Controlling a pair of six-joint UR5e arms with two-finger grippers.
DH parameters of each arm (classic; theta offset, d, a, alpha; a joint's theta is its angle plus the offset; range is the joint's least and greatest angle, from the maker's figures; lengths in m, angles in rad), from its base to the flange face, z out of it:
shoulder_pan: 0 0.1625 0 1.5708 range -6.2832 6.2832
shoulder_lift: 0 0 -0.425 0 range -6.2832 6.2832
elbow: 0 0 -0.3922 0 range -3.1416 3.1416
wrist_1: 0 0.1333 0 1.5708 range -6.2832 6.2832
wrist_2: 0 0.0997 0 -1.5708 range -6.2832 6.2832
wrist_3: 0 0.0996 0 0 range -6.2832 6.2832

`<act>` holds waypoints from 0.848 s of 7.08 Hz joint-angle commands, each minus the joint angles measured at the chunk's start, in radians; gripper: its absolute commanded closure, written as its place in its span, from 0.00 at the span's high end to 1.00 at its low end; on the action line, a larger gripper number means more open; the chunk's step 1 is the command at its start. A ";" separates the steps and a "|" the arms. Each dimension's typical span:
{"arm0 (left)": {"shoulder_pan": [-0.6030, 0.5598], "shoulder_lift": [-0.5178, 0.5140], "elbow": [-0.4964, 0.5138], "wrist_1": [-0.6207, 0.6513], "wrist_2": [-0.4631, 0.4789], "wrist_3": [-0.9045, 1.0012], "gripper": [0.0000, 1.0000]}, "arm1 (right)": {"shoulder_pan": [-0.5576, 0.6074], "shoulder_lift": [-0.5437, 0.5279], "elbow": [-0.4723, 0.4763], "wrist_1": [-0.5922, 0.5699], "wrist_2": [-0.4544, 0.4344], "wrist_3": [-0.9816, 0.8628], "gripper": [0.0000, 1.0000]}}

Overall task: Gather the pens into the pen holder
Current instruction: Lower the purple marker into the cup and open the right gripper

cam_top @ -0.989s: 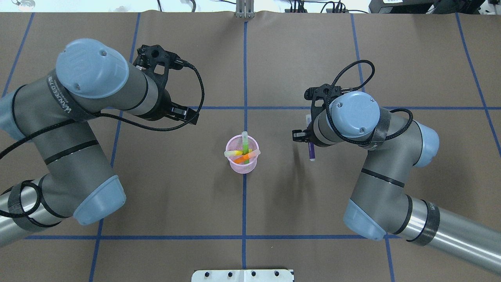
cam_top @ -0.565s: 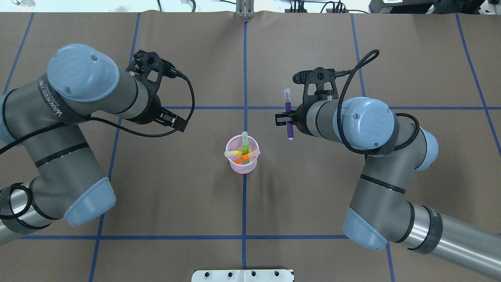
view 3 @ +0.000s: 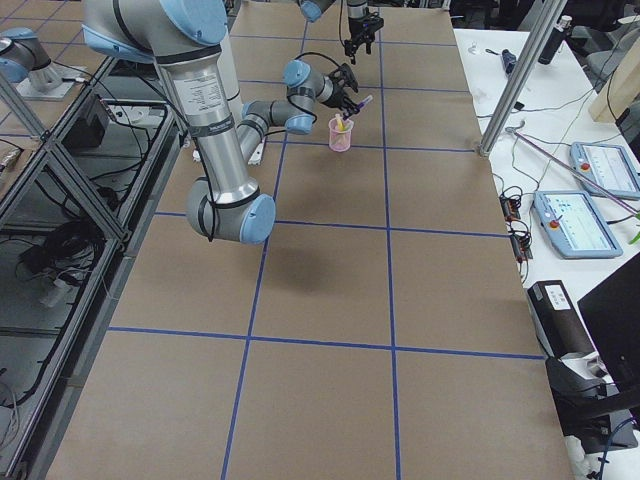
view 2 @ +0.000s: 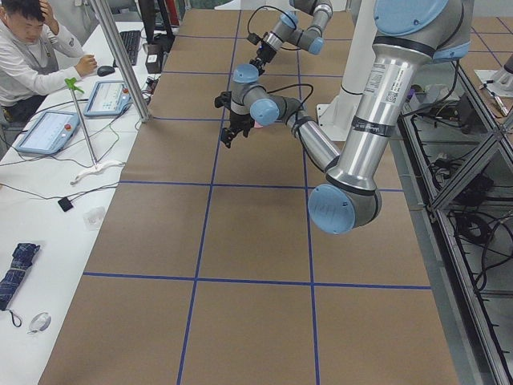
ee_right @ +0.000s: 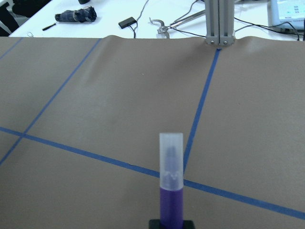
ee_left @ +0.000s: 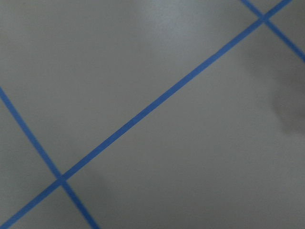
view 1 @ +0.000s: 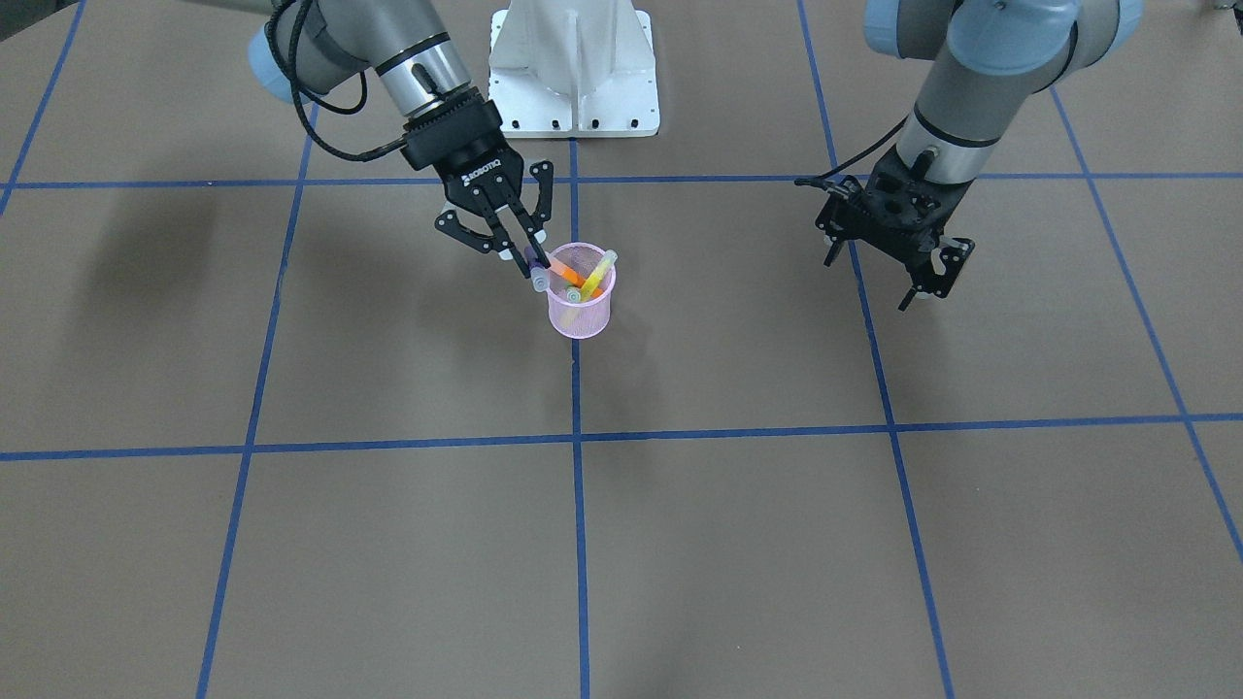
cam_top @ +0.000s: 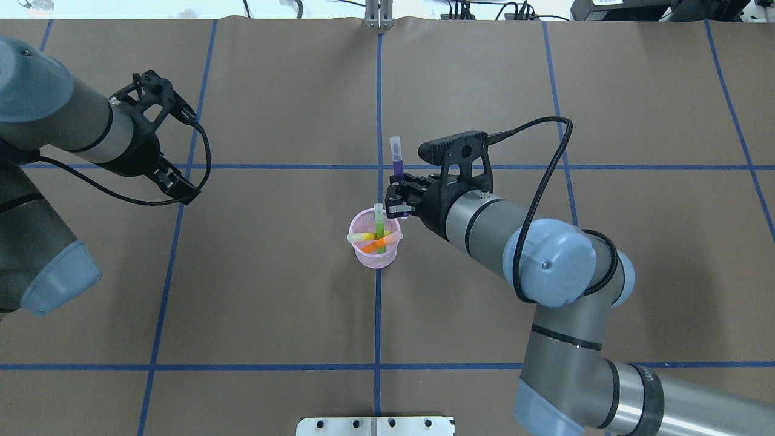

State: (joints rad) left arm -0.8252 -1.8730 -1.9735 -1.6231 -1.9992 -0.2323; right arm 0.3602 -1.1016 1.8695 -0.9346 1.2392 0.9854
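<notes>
The pink mesh pen holder [cam_top: 376, 257] stands at the table's centre and also shows in the front view [view 1: 580, 313]. A green pen [cam_top: 379, 225], a yellow pen [cam_top: 362, 237] and an orange pen [cam_top: 378, 244] stand in it. My right gripper [cam_top: 396, 200] is shut on the purple pen [cam_top: 398, 162], just beside the holder's far right rim. The pen is tilted, its whitish cap pointing away from me, as the right wrist view [ee_right: 170, 205] shows. In the front view the right gripper [view 1: 522, 254] hangs at the rim. My left gripper [cam_top: 178, 183] looks open and empty, far to the left.
Brown paper with a blue tape grid [cam_top: 378, 109] covers the table. The white robot base plate [cam_top: 375, 426] sits at the near edge. A metal post [cam_top: 378, 13] stands at the far edge. The left wrist view shows only paper and blue tape [ee_left: 157, 102].
My right gripper has carried the purple pen leftwards, from well right of the holder to its rim. My left arm has pulled back to the left and away from the holder.
</notes>
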 commanded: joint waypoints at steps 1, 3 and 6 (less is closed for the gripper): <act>-0.009 0.029 0.001 -0.017 -0.007 0.014 1.00 | -0.099 0.012 -0.024 0.017 -0.198 0.042 0.00; -0.009 0.034 0.001 -0.017 -0.007 0.013 1.00 | -0.145 0.034 -0.080 0.016 -0.352 0.049 0.00; -0.008 0.034 0.001 -0.017 -0.007 0.013 1.00 | -0.149 0.055 -0.127 0.014 -0.389 0.047 0.00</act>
State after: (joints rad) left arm -0.8331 -1.8393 -1.9727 -1.6398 -2.0065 -0.2193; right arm 0.2143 -1.0486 1.7532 -0.9198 0.8583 1.0323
